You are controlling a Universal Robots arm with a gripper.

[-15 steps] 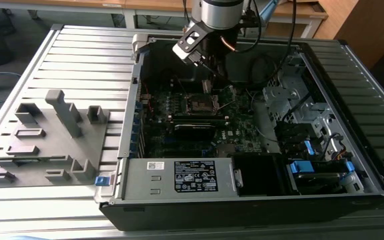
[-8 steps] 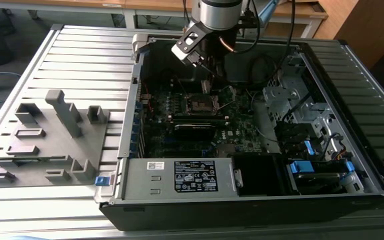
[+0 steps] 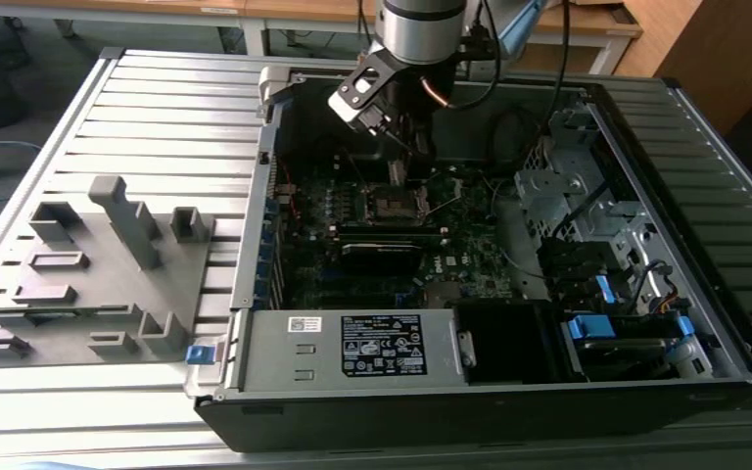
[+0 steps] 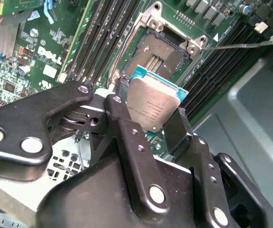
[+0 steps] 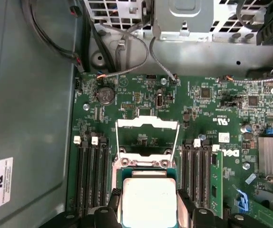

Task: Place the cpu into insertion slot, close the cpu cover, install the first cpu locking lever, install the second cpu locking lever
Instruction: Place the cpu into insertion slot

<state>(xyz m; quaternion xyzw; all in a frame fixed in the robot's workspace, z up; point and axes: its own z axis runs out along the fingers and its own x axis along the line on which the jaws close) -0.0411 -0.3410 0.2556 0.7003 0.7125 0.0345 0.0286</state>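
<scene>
gripper: black two-finger gripper [image 4: 151, 108], its fingers [image 4: 121, 102] clamped on two opposite edges of the cpu; in the exterior view it hangs in the upper middle of the frame, inside the open computer case [image 3: 689, 392].
cpu: small flat square chip [image 4: 151, 105] with a dull silver lid and a green-teal edge, held tilted just above the insertion slot and not seated.
print on cpu: faint lines on the lid, too small to read.
insertion slot: dark square recess [image 4: 162, 54] with a silvery rim, its contact field bare.
cpu cover: thin silvery frame [image 5: 147, 123] with a cut-out centre, swung up and standing open beyond the slot.
locking lever: thin metal rod [image 4: 241, 45] sticking out from a corner of the slot, raised.
memory slots: long black rows [image 5: 91, 175] on both sides of the slot.
motherboard: green [image 5: 198, 109], with white lettering, a round coin battery [image 5: 105, 95] and a finned heatsink [image 5: 272, 154].
case wall: grey, with a white sticker [image 5: 2, 183].
power supply: lower middle of the exterior view [image 3: 350, 367], carrying a black-and-white label.
fixture tray: grey moulded block [image 3: 89, 274] at the exterior view's left, on the slatted metal table [image 3: 167, 108].
</scene>
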